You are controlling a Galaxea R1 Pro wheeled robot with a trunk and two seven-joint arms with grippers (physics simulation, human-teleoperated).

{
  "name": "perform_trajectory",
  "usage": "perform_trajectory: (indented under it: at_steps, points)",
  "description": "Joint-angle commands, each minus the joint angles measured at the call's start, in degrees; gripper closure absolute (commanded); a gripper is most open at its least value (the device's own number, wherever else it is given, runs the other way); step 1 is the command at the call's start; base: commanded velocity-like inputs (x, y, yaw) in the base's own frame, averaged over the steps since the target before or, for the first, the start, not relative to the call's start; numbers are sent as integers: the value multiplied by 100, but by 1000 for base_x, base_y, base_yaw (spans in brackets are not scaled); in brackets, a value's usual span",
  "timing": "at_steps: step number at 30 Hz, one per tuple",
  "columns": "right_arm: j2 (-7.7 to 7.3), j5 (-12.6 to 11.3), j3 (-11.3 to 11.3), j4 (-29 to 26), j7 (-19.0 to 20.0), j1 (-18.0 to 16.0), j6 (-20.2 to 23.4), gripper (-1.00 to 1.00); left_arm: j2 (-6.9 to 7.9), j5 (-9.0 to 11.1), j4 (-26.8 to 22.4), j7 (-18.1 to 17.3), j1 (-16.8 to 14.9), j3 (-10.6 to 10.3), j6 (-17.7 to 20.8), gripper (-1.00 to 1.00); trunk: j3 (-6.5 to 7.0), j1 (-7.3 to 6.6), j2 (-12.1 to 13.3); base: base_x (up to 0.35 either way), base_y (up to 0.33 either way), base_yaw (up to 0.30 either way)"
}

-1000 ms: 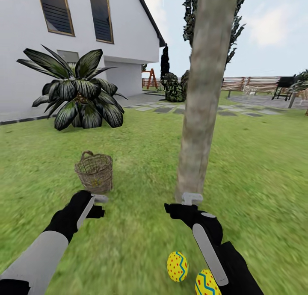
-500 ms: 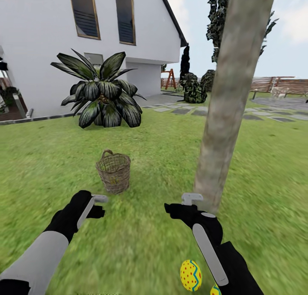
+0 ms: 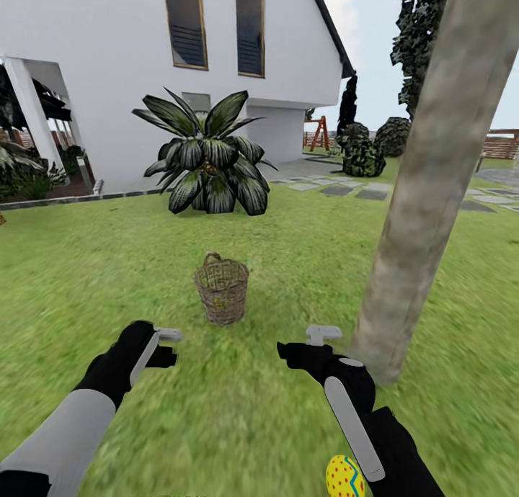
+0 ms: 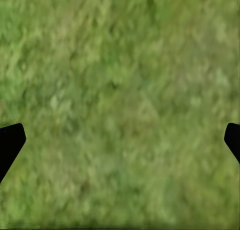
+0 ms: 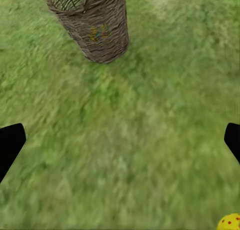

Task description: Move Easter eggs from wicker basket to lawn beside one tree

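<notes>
Whole head view has swung since a second ago, so the camera turned, not the stuff: the wicker basket (image 3: 222, 289) and tree (image 3: 425, 194) now sit further right in the picture, and just one Easter egg (image 3: 344, 477) shows at the bottom edge where two showed before. Both arms look the same as they did.

So the basket stands upright on the lawn (image 3: 86, 281), well short of the tree trunk and on the house side of it. From the right wrist camera you can make out something yellowish with a blue-green mark through the weave of the basket (image 5: 95, 27), too blurry to call for sure. The egg lies on the grass near the foot of the tree, right beside the right forearm; its edge also peeks into the right wrist view (image 5: 229, 222).

Left gripper (image 3: 167, 346) hovers over bare grass, jaws spread wide with nothing between them. Right gripper (image 3: 311, 344) is the same deal, jaws spread and empty, hanging between basket and trunk.

Around: a big dark palm (image 3: 210, 158) beyond the basket in front of the white house (image 3: 108, 86), grey stepping stones (image 3: 346, 191) behind the tree, dark shrubs (image 3: 364, 151) and a red playset (image 3: 317, 131) further back. Nothing sits between the grippers and the basket but grass.
</notes>
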Motion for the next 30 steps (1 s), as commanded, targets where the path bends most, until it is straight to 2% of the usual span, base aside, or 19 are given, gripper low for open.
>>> perform_trajectory:
  at_steps: [1,30]
  points:
    - [0,-59,4,-6,-59,-4,10,-100,4,60,-5,57,-4,-29,19,-100,12,-23,39,0,0,285]
    - [0,-59,9,-5,-57,-4,5,-100,5,61,-6,57,-4,-28,19,-100,533,-660,1202,0,0,285]
